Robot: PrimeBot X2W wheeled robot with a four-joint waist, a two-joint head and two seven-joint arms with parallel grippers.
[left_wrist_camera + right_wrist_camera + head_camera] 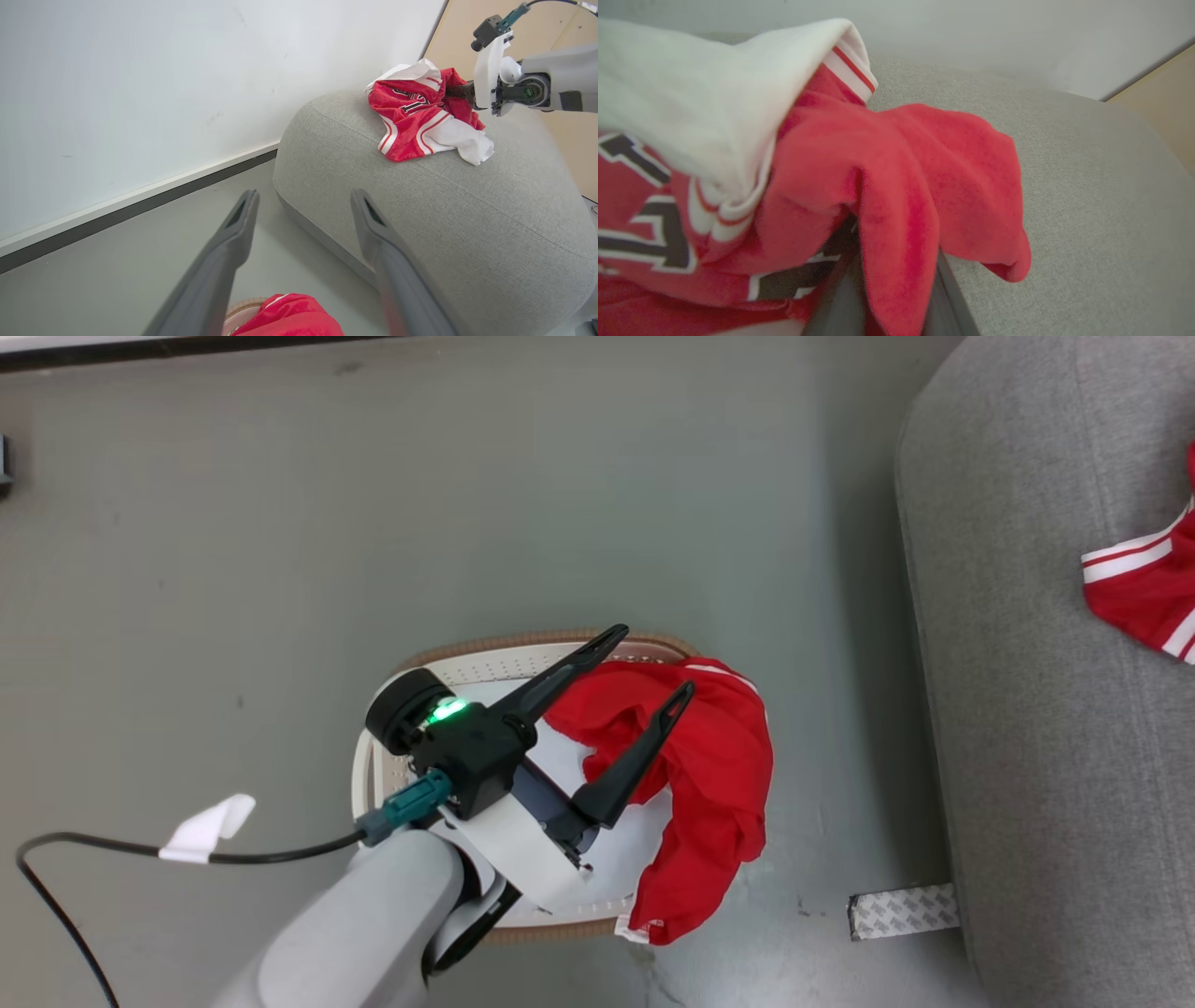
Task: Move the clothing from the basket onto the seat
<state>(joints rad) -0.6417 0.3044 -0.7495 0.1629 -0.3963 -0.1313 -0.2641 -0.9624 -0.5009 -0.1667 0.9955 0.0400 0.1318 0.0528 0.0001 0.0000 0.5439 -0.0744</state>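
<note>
the left jaws stand wide open, their two dark fingers point(560, 677) spread above the basket point(485, 665) and pointing toward 1 o'clock in the head view. one finger crosses in front of the plain red top point(719, 775), and nothing is held between them. the right jaws are buried in the jersey point(411, 121) on the sofa point(444, 210). in the right wrist view a red fold hangs between their fingers point(833, 303) and hides the tips, so i cannot tell whether they are gripping or open. the plain red top is bunched in the basket's 3 o'clock half and spills over the brown rim at about 4 o'clock, down to the grey floor point(373, 523). the sofa lies at 3 o'clock from the basket, a strip of floor between them. the jersey sits crumpled on top of the sofa, at roughly 2 o'clock from the basket, with its numerals, white stripes and white lining showing. a strip of patterned tape point(904, 910) lies on the floor at the sofa's foot, at 4 o'clock from the basket. a black cable point(280, 851) with a white tag trails off at 9 o'clock.
</note>
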